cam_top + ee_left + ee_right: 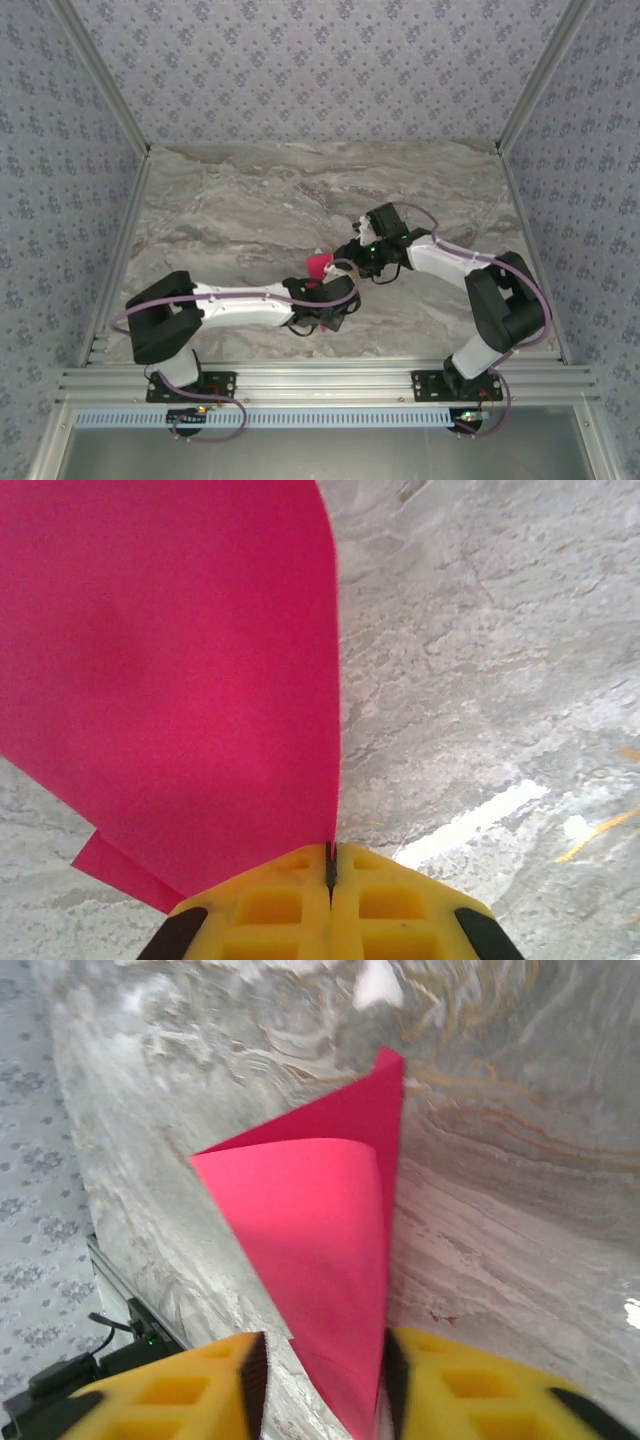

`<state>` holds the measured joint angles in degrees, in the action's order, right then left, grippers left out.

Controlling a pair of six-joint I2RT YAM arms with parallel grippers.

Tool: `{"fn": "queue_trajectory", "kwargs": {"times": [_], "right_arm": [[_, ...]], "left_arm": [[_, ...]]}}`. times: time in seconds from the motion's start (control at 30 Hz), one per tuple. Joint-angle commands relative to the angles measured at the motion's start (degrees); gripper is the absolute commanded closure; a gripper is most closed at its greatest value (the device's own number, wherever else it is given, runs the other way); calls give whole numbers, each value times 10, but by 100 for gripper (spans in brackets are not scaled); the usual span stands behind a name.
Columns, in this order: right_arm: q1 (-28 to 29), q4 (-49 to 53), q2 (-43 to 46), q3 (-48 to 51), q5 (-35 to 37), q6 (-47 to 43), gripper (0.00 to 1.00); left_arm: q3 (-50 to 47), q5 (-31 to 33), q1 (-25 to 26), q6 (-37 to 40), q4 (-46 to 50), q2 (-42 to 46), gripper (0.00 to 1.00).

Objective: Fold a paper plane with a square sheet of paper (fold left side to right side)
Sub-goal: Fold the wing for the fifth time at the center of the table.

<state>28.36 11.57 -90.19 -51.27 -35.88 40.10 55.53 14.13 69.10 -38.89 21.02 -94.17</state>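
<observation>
The square sheet of paper, bright magenta-pink, stands folded into a pointed paper plane [318, 265] over the middle of the marble table. My left gripper [331, 850] is shut on the plane's [180, 660] fold edge, and the pink paper fans up and to the left from the yellow fingertips. My right gripper [325, 1370] is open. The plane's [320, 1220] pointed end shows between its two yellow fingers, close to the right one, with a gap to the left one. The wide end points away from it. From above, both grippers [322, 285] [352, 258] meet at the paper.
The grey marble table [250, 200] lies open behind and to both sides of the grippers. Patterned walls close in the back and sides. An aluminium rail [320, 380] with the arm bases runs along the near edge.
</observation>
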Motion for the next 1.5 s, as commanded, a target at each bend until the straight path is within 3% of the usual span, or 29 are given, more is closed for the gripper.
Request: {"fn": "queue_trajectory", "kwargs": {"times": [0.0, 0.2, 0.57, 0.97, 1.47], "right_arm": [[-33, -16, 59, 18, -24, -23, 49], [-94, -22, 109, 72, -45, -35, 36], [-95, -51, 111, 116, -55, -68, 33], [-42, -131, 78, 140, -35, -53, 36], [-23, -143, 32, 142, -21, -57, 37]], "left_arm": [[-41, -46, -22, -3, -71, 49, 100], [-133, -153, -72, -25, -224, 100, 100], [-253, -251, -133, -102, -453, 98, 100], [-297, -339, -169, -143, -586, 67, 100], [-300, -363, -180, -170, -665, -4, 100]]}}
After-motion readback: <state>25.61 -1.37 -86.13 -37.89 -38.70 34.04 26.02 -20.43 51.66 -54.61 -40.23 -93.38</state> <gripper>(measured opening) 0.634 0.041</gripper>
